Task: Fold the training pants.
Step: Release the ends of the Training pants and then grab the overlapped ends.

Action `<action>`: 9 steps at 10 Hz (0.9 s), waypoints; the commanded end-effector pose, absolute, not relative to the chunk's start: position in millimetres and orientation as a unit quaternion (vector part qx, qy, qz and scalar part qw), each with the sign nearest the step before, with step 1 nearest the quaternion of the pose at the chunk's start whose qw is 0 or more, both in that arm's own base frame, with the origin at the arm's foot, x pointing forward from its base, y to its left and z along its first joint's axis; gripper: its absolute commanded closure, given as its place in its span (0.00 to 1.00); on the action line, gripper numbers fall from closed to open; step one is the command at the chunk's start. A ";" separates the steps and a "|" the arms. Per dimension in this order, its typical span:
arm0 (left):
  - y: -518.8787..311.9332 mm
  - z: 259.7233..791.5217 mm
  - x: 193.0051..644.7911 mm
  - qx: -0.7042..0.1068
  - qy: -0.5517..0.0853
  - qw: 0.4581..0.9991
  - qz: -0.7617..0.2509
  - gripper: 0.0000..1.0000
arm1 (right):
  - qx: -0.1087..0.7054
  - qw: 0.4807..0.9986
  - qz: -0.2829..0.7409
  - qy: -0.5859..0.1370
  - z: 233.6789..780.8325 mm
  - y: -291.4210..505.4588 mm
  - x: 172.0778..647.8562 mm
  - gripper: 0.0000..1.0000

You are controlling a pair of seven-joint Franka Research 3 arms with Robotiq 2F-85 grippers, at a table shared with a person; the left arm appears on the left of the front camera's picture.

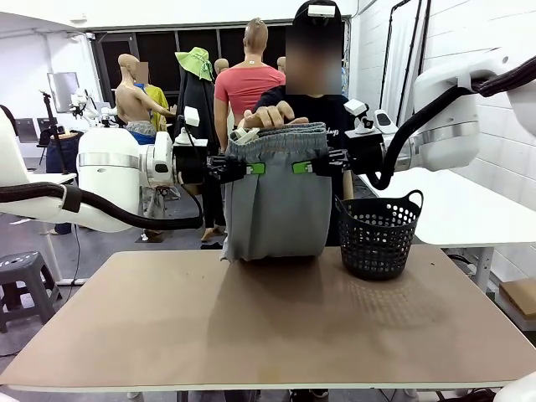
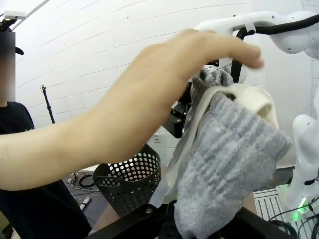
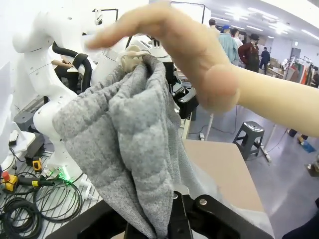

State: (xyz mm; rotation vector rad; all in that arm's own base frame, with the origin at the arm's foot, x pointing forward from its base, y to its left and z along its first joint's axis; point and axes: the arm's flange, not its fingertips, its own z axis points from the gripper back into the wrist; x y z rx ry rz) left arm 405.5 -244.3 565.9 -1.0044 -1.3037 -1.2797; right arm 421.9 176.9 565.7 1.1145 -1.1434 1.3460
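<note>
Hanging to a tan table's [image 1: 167, 327] far edge, light grey jersey training pants [image 1: 276, 201] are clamped at the waistband by the left gripper [image 1: 254, 168] and right gripper [image 1: 303, 167], a person's open hand [image 1: 270, 115] resting on top, beside a black mesh basket [image 1: 381, 239], its inside mostly hidden.
</note>
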 end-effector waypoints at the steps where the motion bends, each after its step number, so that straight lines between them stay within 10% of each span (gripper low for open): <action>1: -245.3 569.4 404.1 -0.411 -0.545 0.506 -0.526 1.00 | 0.461 0.503 0.552 -0.479 567.2 177.1 418.3 1.00; 9: -245.3 569.4 404.1 -0.411 -0.545 0.506 -0.526 1.00 | 0.461 0.503 0.552 -0.479 567.2 177.1 418.3 1.00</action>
